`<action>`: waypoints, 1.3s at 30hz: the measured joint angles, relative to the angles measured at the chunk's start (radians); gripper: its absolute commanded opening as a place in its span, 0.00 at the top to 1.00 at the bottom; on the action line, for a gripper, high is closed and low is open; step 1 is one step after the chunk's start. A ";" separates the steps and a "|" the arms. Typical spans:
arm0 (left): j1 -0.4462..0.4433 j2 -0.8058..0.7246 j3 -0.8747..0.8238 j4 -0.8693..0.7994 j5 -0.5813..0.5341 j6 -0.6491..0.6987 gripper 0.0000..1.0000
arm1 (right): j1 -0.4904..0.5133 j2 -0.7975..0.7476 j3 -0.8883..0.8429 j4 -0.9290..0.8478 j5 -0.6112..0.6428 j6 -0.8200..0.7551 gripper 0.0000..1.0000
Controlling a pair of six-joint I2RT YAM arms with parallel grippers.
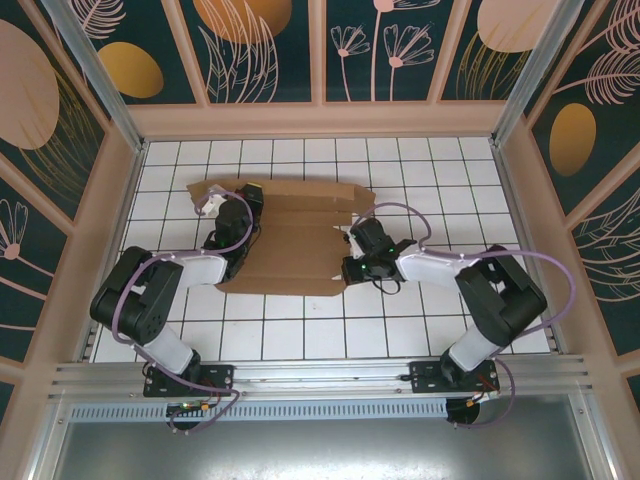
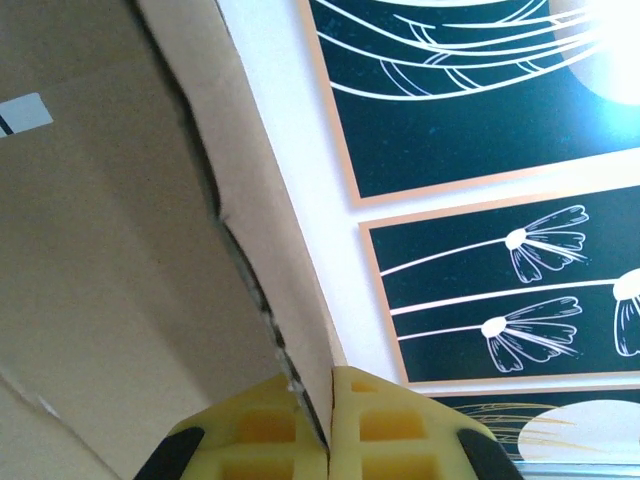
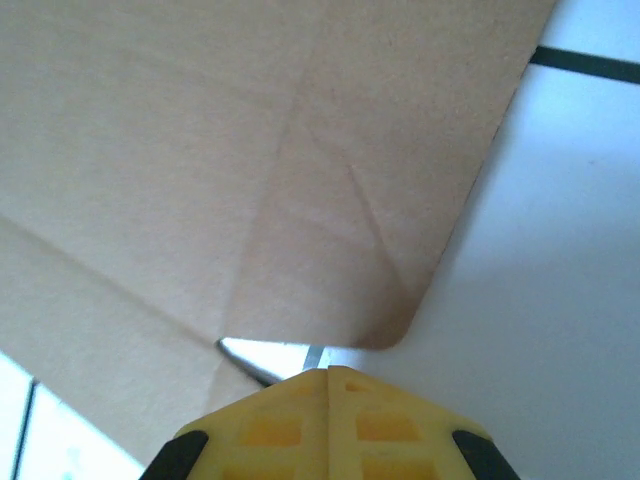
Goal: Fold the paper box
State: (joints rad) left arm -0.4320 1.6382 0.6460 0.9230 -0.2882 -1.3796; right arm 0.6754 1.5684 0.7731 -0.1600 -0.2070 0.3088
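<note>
The box [image 1: 290,245] is matt brown cardboard. The table [image 1: 300,340] is smooth white tile. The right fingers [image 3: 265,430] are yellow moulded plastic.

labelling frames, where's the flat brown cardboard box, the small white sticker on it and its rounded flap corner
flat brown cardboard box [image 1: 295,240]: top view, centre panel
small white sticker [image 2: 22,112]: left wrist view, its middle
rounded flap corner [image 3: 385,325]: right wrist view, cardboard inside the curve

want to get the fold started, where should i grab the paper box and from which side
Probably the right edge of the paper box, at its rounded free corner. Come in low from the right over the tiles: the sheet lies nearly flat, so only an outer edge can be pinched, and the crease behind should let that flap hinge up.
</note>
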 measured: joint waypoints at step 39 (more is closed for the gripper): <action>0.000 0.048 0.015 0.060 0.048 0.021 1.00 | -0.211 0.193 0.603 -0.113 -0.117 0.334 0.45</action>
State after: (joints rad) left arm -0.4320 1.6863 0.6613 0.9829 -0.2398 -1.3590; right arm 0.4648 1.7615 1.3762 -0.2729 -0.3244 0.6430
